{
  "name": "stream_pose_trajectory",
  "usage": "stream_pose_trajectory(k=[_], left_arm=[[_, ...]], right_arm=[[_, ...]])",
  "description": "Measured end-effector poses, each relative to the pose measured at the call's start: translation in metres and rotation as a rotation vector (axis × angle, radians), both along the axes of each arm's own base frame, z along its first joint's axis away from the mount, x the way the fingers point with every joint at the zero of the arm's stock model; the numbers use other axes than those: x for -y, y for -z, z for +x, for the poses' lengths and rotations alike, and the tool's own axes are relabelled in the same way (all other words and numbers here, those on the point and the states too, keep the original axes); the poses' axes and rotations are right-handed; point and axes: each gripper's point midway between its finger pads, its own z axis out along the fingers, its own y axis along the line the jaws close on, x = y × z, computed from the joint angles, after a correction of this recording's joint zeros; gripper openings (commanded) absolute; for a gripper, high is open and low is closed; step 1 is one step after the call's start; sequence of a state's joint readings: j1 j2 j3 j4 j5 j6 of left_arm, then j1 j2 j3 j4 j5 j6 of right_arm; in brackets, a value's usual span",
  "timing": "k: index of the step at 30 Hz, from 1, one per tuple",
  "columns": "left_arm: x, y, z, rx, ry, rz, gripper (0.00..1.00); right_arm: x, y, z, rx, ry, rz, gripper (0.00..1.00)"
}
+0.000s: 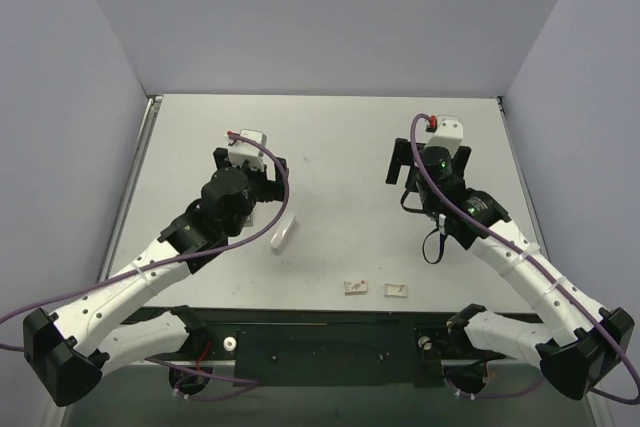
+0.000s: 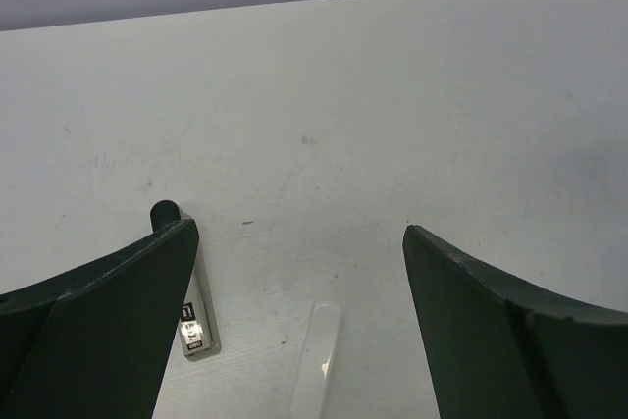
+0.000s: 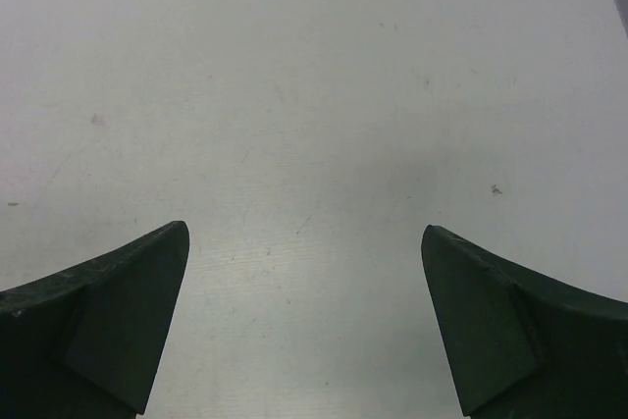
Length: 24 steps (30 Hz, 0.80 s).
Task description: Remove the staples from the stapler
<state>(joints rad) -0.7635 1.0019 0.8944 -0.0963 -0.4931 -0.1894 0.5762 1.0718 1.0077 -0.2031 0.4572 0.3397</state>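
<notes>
Jaws: your left jaws and right jaws gape, empty.
Stapler: slim white plastic stapler [image 1: 283, 235] [image 2: 316, 360], near your left jaws.
Table: pale-grey matte table [image 1: 330, 147], scuffed.
Walls: plain lilac walls [image 1: 300, 17].

The stapler [image 2: 316, 358] runs off the bottom edge.

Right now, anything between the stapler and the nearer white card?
No. In the top view the table between the stapler and that card is bare.
</notes>
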Motion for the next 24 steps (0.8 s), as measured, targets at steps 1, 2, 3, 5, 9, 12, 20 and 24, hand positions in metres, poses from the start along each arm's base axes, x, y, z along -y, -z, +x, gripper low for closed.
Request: stream_pose_trajectory(k=[1, 2, 3, 5, 9, 12, 20, 24], left_arm=[[0.000, 0.001, 0.000, -0.005, 0.000, 0.000, 0.97], [0.000, 0.002, 0.000, -0.010, -0.002, -0.003, 0.97], [0.001, 0.004, 0.000, -0.015, -0.004, -0.006, 0.97], [0.000, 0.006, 0.000, -0.024, -0.015, -0.012, 0.97], [-0.008, 0.012, 0.000, -0.034, -0.060, -0.018, 0.97], [-0.018, 0.017, 0.000, -0.049, -0.114, -0.011, 0.97], [-0.031, 0.020, 0.016, -0.140, -0.264, 0.076, 0.97], [-0.033, 0.026, 0.024, -0.180, -0.322, 0.131, 0.97]], right_arm=[[0.002, -0.001, 0.000, 0.004, 0.017, 0.004, 1.00], [0.003, 0.000, 0.001, 0.007, 0.035, 0.014, 1.00], [0.005, 0.000, 0.001, 0.008, 0.051, 0.023, 1.00], [0.006, 0.001, 0.001, 0.007, 0.062, 0.037, 1.00], [0.003, 0.015, -0.003, -0.008, 0.028, 0.039, 0.99], [0.001, 0.023, -0.006, -0.028, 0.002, 0.027, 0.97], [-0.032, 0.042, -0.008, -0.094, -0.092, -0.012, 0.96], [-0.050, 0.061, -0.014, -0.151, -0.144, -0.054, 0.96]])
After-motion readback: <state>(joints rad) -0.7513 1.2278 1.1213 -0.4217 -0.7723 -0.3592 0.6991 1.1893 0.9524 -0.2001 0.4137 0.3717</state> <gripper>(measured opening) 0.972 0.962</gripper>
